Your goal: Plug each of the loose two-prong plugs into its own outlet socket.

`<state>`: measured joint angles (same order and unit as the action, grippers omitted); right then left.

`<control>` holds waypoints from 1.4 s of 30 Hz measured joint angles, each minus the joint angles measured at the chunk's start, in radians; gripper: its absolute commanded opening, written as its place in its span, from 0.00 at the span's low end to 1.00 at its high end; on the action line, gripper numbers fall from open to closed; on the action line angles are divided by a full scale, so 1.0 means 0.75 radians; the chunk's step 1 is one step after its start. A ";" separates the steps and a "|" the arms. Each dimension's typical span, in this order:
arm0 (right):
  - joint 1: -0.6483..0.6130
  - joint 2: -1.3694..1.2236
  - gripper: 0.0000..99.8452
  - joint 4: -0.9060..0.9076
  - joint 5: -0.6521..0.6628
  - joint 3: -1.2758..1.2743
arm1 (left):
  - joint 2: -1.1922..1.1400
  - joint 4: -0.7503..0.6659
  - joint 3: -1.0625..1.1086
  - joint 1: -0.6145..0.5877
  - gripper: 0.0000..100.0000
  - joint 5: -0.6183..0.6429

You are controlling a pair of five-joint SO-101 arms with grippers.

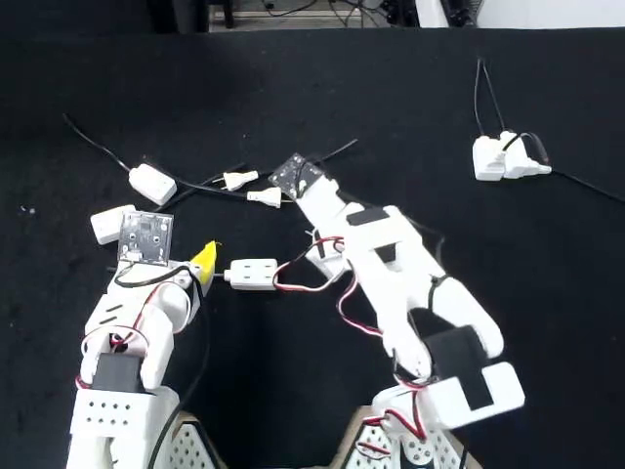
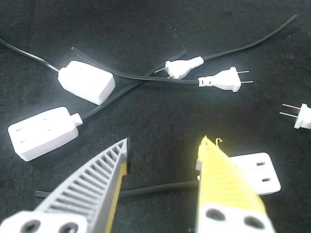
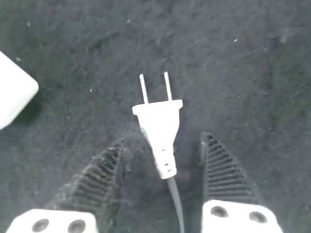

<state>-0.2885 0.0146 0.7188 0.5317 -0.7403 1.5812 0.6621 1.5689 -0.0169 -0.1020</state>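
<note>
My right gripper (image 3: 162, 144) is open, and its dark fingers straddle a white two-prong plug (image 3: 158, 121) lying flat on the black cloth, prongs pointing away. My left gripper (image 2: 165, 145) is open too, hovering with nothing between its grey and yellow fingers; a white outlet socket (image 2: 255, 172) lies just beside the yellow one. Two more sockets (image 2: 87, 81) (image 2: 43, 132) and two loose plugs (image 2: 183, 67) (image 2: 223, 80) lie beyond it. A third plug (image 2: 301, 115) shows at the edge. From above, the left gripper (image 1: 203, 262) sits by the middle socket (image 1: 252, 274).
Black cords cross between the sockets and plugs (image 1: 195, 186). Far right, another white socket (image 1: 506, 156) has a plug seated in it. The right arm (image 1: 391, 264) stretches across the table's middle. A socket's corner (image 3: 12, 99) lies close to the right gripper.
</note>
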 measured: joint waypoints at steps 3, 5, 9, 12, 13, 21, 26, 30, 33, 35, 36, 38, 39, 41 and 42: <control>0.000 -0.006 0.10 -0.002 0.000 0.008 | 0.000 0.000 0.000 0.000 0.23 0.000; 0.000 -0.006 0.05 -0.002 0.000 0.012 | 0.000 0.000 0.000 0.000 0.23 0.000; 0.000 -0.006 0.02 -0.002 0.000 0.012 | 0.000 0.000 0.000 0.000 0.23 0.000; 0.002 -0.006 0.02 -0.002 0.000 0.012 | 0.000 0.000 0.000 0.000 0.23 0.000; 0.002 -0.006 0.04 0.004 0.000 0.012 | 0.000 0.000 0.000 0.000 0.23 0.000; 0.057 -0.006 0.13 0.094 0.104 0.014 | 0.000 0.000 0.000 0.000 0.23 0.000; 0.057 -0.006 0.12 0.098 0.129 0.018 | 0.000 0.000 0.000 0.000 0.23 0.000; 0.057 -0.006 0.12 0.106 0.129 0.063 | 0.000 0.000 0.000 0.000 0.23 0.000; 0.057 -0.006 0.12 0.106 0.119 0.078 | 0.000 0.000 0.000 0.000 0.23 0.000; 0.057 -0.006 0.12 0.106 0.094 0.078 | 0.000 0.000 0.000 0.000 0.23 0.000; 0.057 -0.006 0.12 0.106 0.090 0.078 | 0.000 0.000 0.000 0.000 0.23 0.000; 0.057 -0.006 0.12 0.106 0.086 0.078 | 0.000 0.000 0.000 0.000 0.23 0.000; 0.057 -0.006 0.12 0.106 0.084 0.078 | 0.000 0.000 0.000 0.000 0.23 0.000; 0.057 -0.006 0.12 0.106 0.084 0.078 | 0.000 0.000 0.000 0.000 0.23 0.000; 0.057 -0.006 0.12 0.106 0.084 0.078 | 0.000 0.000 0.000 0.000 0.23 0.000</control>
<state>-0.2455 0.0100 0.7986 0.5946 -0.6820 1.5812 0.6621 1.5689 -0.0169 -0.1020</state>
